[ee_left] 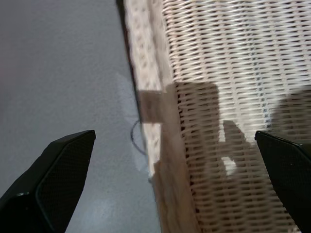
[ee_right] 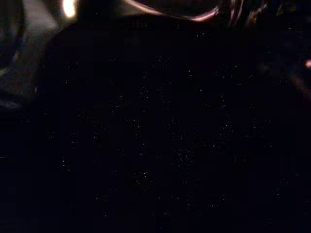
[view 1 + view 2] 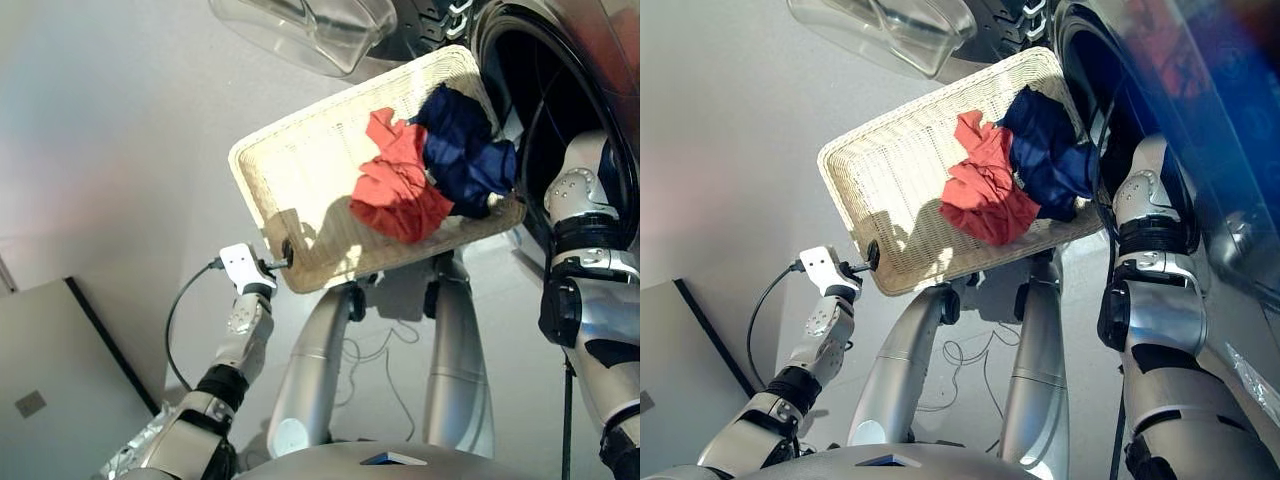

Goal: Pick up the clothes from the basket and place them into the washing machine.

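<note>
Straddling the near rim of the basket [image 3: 300,170], L gripper [image 1: 170,160] has fingers spread wide, one outside, one over the woven floor, not clamped. Coral red garment [image 3: 398,185] & navy blue garment [image 3: 462,150] lie bunched, touching, at the basket's far end beside the washing machine [image 3: 560,90] drum mouth. R arm [image 3: 585,260] reaches into the drum; R gripper hidden in the dark, fingers can't tell. Door [image 3: 310,30] swung open above the basket.

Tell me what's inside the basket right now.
The basket holds a coral red garment and a navy blue garment, bunched together near the washing machine. Anything beneath them is hidden.
</note>
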Available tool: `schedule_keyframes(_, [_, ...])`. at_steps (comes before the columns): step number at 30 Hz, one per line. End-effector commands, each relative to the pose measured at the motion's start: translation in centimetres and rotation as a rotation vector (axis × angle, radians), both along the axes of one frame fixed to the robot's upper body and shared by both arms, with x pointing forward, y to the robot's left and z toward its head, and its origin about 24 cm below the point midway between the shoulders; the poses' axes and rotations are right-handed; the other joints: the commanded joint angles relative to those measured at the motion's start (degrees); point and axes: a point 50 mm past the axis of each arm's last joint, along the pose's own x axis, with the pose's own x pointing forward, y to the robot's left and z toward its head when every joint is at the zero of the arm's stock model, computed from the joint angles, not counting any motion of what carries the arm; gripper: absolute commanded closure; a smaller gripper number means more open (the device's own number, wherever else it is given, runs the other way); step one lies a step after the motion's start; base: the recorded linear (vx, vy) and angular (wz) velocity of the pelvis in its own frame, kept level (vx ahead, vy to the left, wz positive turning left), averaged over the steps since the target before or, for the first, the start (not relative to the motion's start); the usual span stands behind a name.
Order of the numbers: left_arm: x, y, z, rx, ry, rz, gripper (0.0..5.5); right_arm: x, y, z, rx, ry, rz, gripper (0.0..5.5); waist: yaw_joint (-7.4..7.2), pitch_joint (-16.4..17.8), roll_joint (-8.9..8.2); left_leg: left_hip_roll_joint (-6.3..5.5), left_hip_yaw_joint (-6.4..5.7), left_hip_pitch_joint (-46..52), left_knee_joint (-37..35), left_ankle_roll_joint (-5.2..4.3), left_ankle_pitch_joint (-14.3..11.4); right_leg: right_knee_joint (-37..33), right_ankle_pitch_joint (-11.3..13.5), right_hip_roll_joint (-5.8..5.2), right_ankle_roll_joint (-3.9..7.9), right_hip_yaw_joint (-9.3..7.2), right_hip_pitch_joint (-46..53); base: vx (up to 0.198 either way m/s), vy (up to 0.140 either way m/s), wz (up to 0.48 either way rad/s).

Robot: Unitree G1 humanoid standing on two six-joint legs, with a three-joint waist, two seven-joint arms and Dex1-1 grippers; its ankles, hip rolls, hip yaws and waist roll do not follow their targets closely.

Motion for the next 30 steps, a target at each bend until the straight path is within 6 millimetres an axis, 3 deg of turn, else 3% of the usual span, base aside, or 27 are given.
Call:
schedule_keyframes(1, [0.1, 1.2, 0.5, 0.029, -0.046, 0.033, 0.0, 0.5, 0.1, -1.0, -0.28, 0.139, 0.14, 0.0, -1.73, -5.26, -0.01, 0.89, -3.29, 0.21, -0.21, -2.22, -2.73, -2.23, -0.95, 2.72, 1.0, -2.25, 2.12, 0.0, 0.0, 0.0])
schedule_keyframes(5, [0.5, 0.5, 1.1, 0.021, -0.07, -0.013, 0.0, 1.9, 2.2, -3.0, -0.361, 0.23, 0.296, 0.0, -2.11, -5.41, -0.4, 1.05, -3.34, 0.4, -0.85, -2.48, -2.3, -3.16, -0.51, 2.84, 0.83, -2.63, 2.74, -0.008, -0.013, -0.002])
schedule_keyframes(6, [0.7, 0.1, 1.4, 0.025, -0.082, -0.043, 0.0, 2.5, 3.6, -4.3, -0.436, 0.306, 0.382, 0.0, -2.35, -5.47, -0.9, 1.11, -3.33, 0.6, -1.43, -2.61, -1.94, -3.8, -0.13, 2.92, 0.82, -2.88, 3.22, 0.0, 0.0, 0.0])
schedule_keyframes(7, [0.7, 0.1, 1.3, 0.025, -0.082, -0.042, 0.0, 2.5, 3.7, -4.3, -0.436, 0.307, 0.383, 0.0, -2.43, -5.44, -0.87, 1.09, -3.36, 0.68, -1.52, -2.61, -1.88, -3.87, -0.1, 2.91, 0.81, -2.9, 3.31, 0.0, 0.0, 0.0])
schedule_keyframes(13, [2.1, -1.8, 2.5, 0.051, -0.113, -0.14, 0.0, 3.4, 8.7, -9.6, -0.746, 0.586, 0.67, 0.0, -3.85, -5.46, -3.53, 1.25, -3.72, 2.82, -4.38, -3.04, -0.4, -7.9, 1.7, 2.82, 0.98, -3.96, 6.51, -0.003, -0.01, 0.0])
schedule_keyframes(15, [2.3, -2.3, 2.6, 0.063, -0.112, -0.162, 0.0, 3.4, 9.4, -10.3, -0.797, 0.629, 0.714, 0.0, -4.05, -5.43, -3.86, 1.23, -3.82, 3.4, -5.03, -3.09, -0.14, -8.6, 1.93, 2.86, 1.02, -4.08, 7.05, 0.0, 0.0, 0.0])
schedule_keyframes(22, [4.1, -5.2, 3.8, 0.166, -0.125, -0.266, 0.0, 2.5, 15.0, -13.9, -1.092, 0.746, 0.963, 0.0, -5.23, -5.28, -5.93, 1.16, -4.47, 4.74, -6.69, -3.12, 0.89, -11.26, 3.0, 2.88, 1.22, -4.71, 9.26, 0.0, 0.0, 0.0])
schedule_keyframes(30, [5.5, -6.3, 4.6, 0.287, -0.12, -0.262, 0.0, 0.7, 18.4, -15.5, -1.198, 0.695, 1.063, 0.0, -6.72, -4.31, -6.84, 2.02, -4.15, 2.59, -4.25, -2.97, -0.04, -11.24, 3.24, 3.67, 1.26, -4.25, 7.93, 0.0, 0.0, 0.0])
